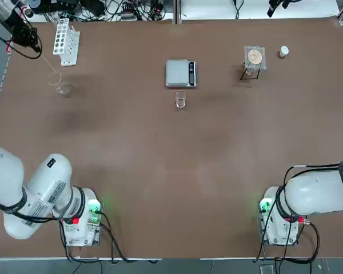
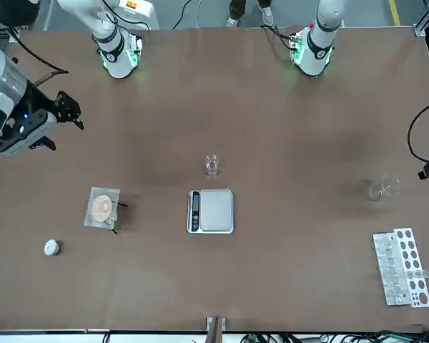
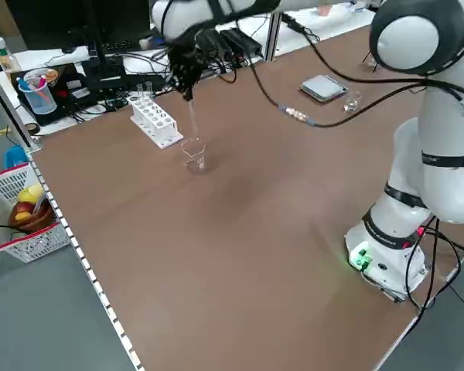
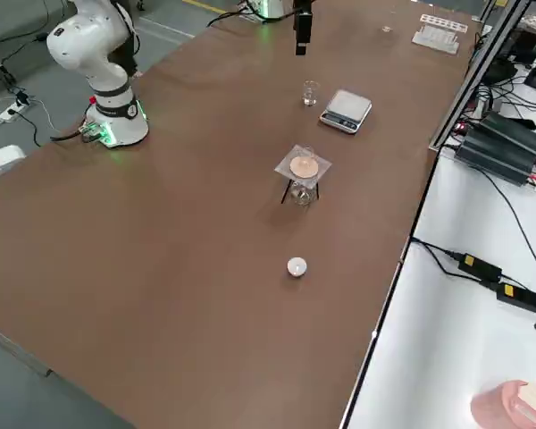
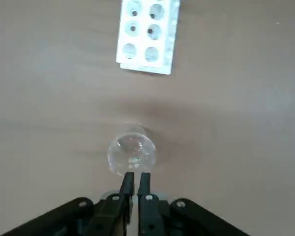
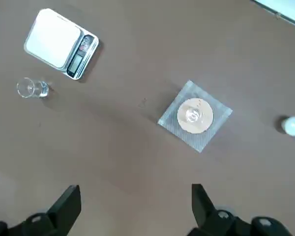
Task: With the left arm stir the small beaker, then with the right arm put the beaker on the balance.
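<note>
Brown table (image 1: 160,171), clock bearings read from overhead with 12 o'clock farthest from the arm bases. Item: balance (image 1: 180,73), silver-grey with square pan and dark control strip on its 3 o'clock edge, sitting just past table centre toward 12 o'clock, pan bare. Item: small beaker (image 1: 180,101), clear glass, upright on the table just beside the balance at its 6 o'clock, not touching it and gripped by nothing. Item: white test-tube rack (image 1: 65,41), at 10 o'clock of the table near the far left corner. Item: larger clear beaker (image 1: 63,88), upright at 6 o'clock of the rack, near it. Item: left arm (image 1: 43,191), base at 7 o'clock, reaching out to the far left corner; its left claw (image 5: 135,183) hangs above the larger clear beaker, fingers pinched together on a thin glass rod (image 3: 192,120) that slants down into that beaker. Item: right arm (image 1: 317,194), base at 5 o'clock; its right claw (image 6: 133,206) hovers high over the right side of the table, at about 4 o'clock of the balance and well apart from it, fingers spread wide with nothing between them. Item: tripod with gauze square (image 1: 254,60), at 3 o'clock of the balance. Item: small white round object (image 1: 283,52), at 3 o'clock of the tripod, near it.
</note>
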Available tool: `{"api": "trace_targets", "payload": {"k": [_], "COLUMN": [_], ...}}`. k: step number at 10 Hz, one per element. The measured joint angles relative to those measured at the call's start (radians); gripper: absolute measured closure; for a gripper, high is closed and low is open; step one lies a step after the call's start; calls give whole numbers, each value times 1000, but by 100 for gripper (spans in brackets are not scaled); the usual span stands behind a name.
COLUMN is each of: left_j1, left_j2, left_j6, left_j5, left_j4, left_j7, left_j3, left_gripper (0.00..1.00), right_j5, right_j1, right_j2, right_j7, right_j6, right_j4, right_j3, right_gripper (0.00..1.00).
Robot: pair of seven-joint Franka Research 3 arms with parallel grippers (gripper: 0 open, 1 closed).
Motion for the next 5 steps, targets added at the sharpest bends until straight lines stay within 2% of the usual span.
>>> {"api": "trace_targets", "payload": {"k": [1,2,5], "left_j1": [16,19,20], "left_j2": [23,31,31], "left_j6": [6,7,7], "left_j5": [0,0,0], "left_j4": [-2,-6,-29], "left_j7": [19,20,22], "left_j3": [0,0,-2], "left_gripper": [92,92,92], "right_j5": [2,7,94], "right_j1": [15,56,257], "right_j2": [10,19,61], "right_j7": [-35,-69,-246], "right_j6": [9,17,79], "right_j4": [0,0,-1], "right_j3": [-5,-35,-219], "right_gripper": [0,0,0]}}
